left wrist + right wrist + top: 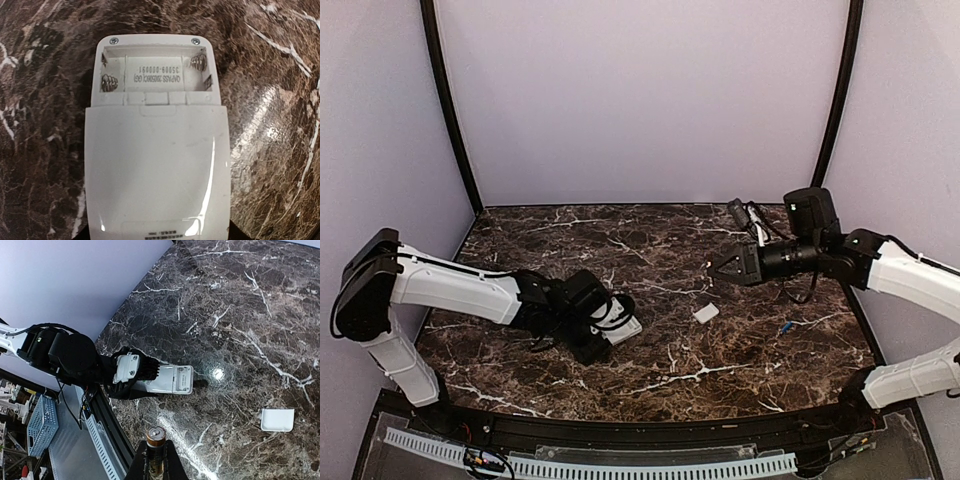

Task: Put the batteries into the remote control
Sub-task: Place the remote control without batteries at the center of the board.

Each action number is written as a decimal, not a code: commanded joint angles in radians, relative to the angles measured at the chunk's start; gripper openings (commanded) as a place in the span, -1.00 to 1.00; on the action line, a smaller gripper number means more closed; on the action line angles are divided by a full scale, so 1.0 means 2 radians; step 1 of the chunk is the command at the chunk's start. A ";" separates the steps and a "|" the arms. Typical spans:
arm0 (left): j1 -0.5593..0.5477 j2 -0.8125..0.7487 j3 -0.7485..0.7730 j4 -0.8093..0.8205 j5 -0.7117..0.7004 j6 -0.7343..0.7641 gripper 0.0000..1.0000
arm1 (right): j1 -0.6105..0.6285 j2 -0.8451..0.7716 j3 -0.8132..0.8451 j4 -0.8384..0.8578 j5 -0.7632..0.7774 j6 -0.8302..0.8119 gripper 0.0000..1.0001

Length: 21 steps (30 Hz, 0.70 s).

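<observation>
A: Loading the first cell looks like the step in hand. How should it go?

B: Slowly, and at a slant. The right gripper (720,266) has its fingers closed on a battery (155,445), pinched round the body with its copper-coloured end poking past the tips. I'd seat the flat end against a spring, press to squash it, then lay the other end down.

A: Which spring?

B: The compartment (155,75) shows two springs (109,82), one at the left and one at the right, in separate bays. So the cells should lie head to tail. The positive pole faces out of the fingers.

A: And the remote control (156,165)?

B: Back up, with the compartment open and bare. The left gripper (136,379) is clamped on the end away from the compartment, which should brace it against the push. I cannot tell whether it rests on the table (650,240) or sits just off it.

A: Where is it from the battery?

B: Well apart. The right gripper hangs above the right side, and the remote is over on the left, open end towards it.

A: Anything between?

B: No, the cover plate (706,313) lies off to one side. A second battery (786,327), with blue on it, lies nearer the right edge. I'd carry the cell clear of the plate rather than sweep it.
</observation>
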 commanded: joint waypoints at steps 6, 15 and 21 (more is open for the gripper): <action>-0.039 0.089 0.015 0.044 0.116 0.041 -0.84 | 0.017 0.028 -0.023 -0.046 0.014 0.024 -1.00; -0.039 0.145 0.049 0.054 0.149 0.111 -0.15 | 0.025 0.041 -0.059 -0.019 0.053 0.060 -1.00; -0.039 0.160 0.050 0.060 0.141 0.129 0.16 | 0.033 0.067 -0.071 -0.009 0.062 0.074 -1.00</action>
